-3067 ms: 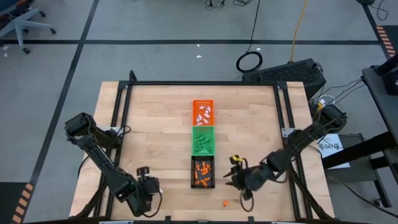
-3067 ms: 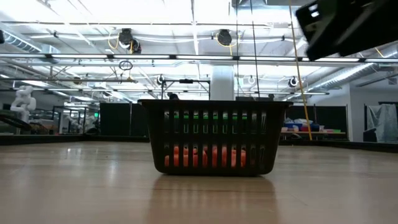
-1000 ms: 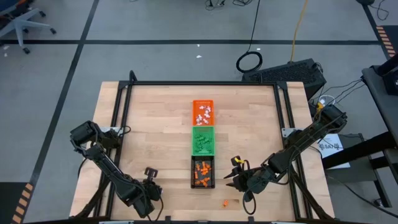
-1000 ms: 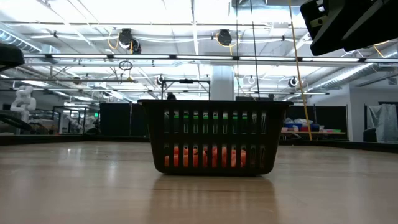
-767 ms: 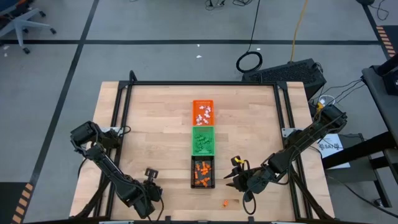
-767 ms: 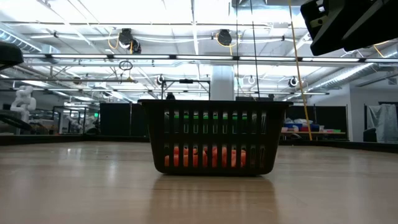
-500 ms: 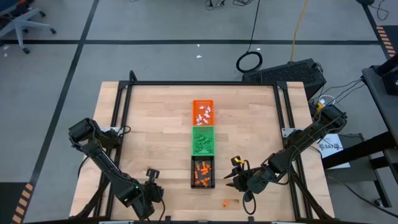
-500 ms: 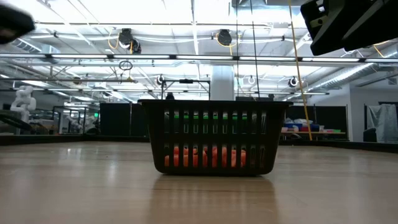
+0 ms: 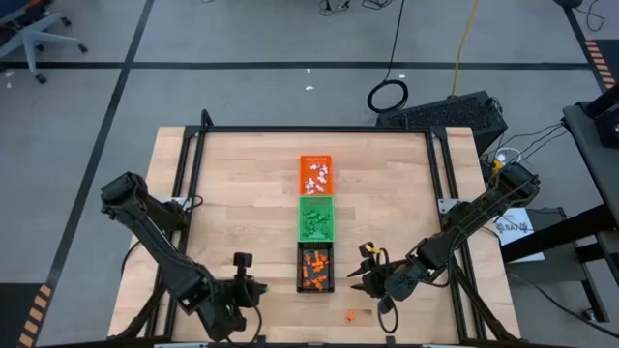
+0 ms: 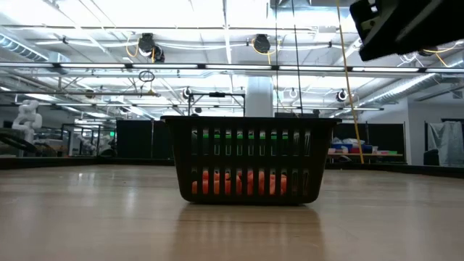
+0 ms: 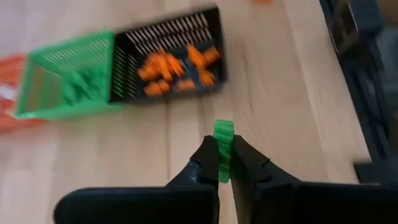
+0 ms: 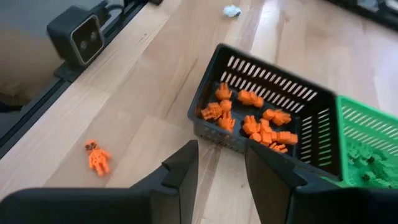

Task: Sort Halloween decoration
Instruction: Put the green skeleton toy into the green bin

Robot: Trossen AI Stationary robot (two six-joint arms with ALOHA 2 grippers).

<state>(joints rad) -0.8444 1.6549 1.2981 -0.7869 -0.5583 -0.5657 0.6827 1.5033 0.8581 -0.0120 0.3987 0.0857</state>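
Note:
Three small trays stand in a row down the table's middle: orange (image 9: 315, 174), green (image 9: 315, 217) and black (image 9: 315, 268). The black tray (image 12: 267, 118) holds several orange trinkets, the green one (image 11: 68, 78) green ones. My left gripper (image 9: 257, 287) is near the front edge, left of the black tray, shut on a green trinket (image 11: 222, 144). My right gripper (image 12: 221, 168) stands open right of the black tray, nothing between its fingers. One orange trinket (image 12: 97, 157) lies loose on the table near it. My left gripper pinches the green trinket's lower part (image 11: 222, 163) between its two fingertips. The trinket's upper end sticks out past the fingers. It is lifted clear of the table.
The table's dark frame rail (image 9: 319, 130) runs along the far edge and both sides. A small camera box (image 12: 84, 34) sits at the near edge. Bare wood lies left and right of the tray row.
My left gripper has moved a little toward the table's right edge, closer to the black tray, and has turned about its wrist, and has shut. My right gripper has kept still.

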